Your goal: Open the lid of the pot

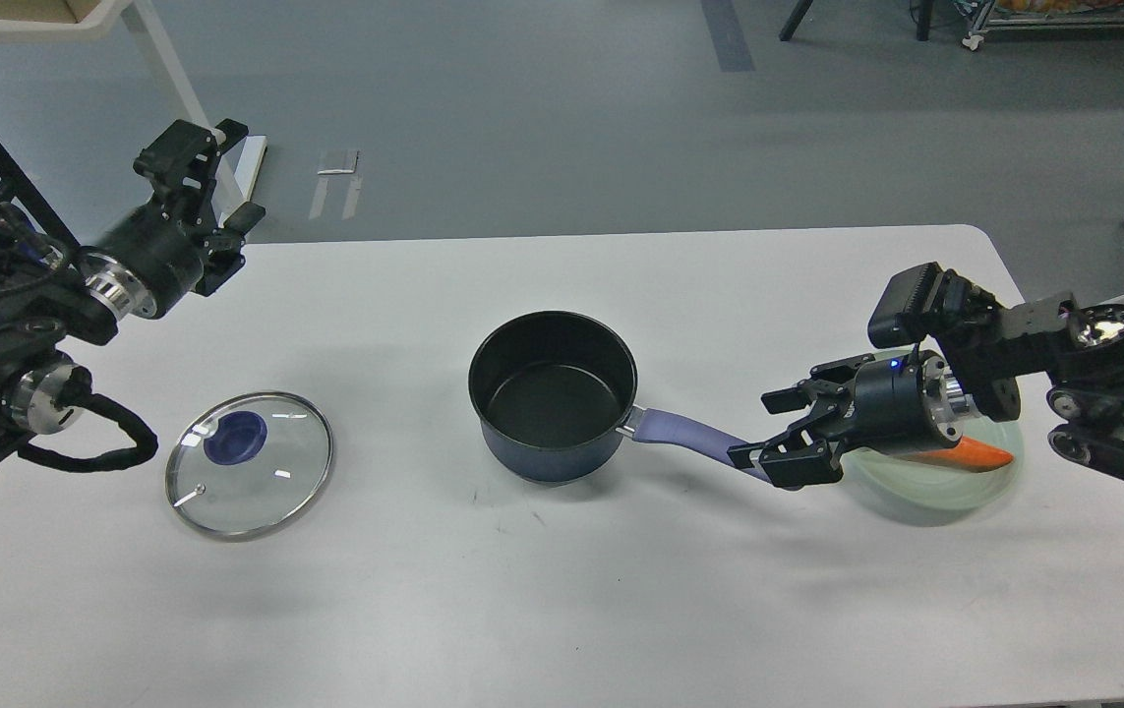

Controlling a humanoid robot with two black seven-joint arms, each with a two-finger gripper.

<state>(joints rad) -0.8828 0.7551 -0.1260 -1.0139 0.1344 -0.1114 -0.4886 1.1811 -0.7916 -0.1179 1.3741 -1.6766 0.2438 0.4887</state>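
Your pot lid [249,464] lies flat on the desk [562,610], pot [553,395] uncovered; right end effector [768,433] spread around its handle, left end effector [212,172] open and raised.

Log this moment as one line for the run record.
lid: off, flat on table, left of pot | pot: open, empty | right hand: at handle end | left hand: raised, clear

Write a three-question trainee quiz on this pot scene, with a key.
1. True or false: the pot lid sits on the pot.
2. Which tool is at the pot's handle? A) left tool B) right tool
3. Fill in: the orange item lies on the pale green ____.

Key: 1 false, it lies on the table, left of the pot; 2 B; 3 plate.
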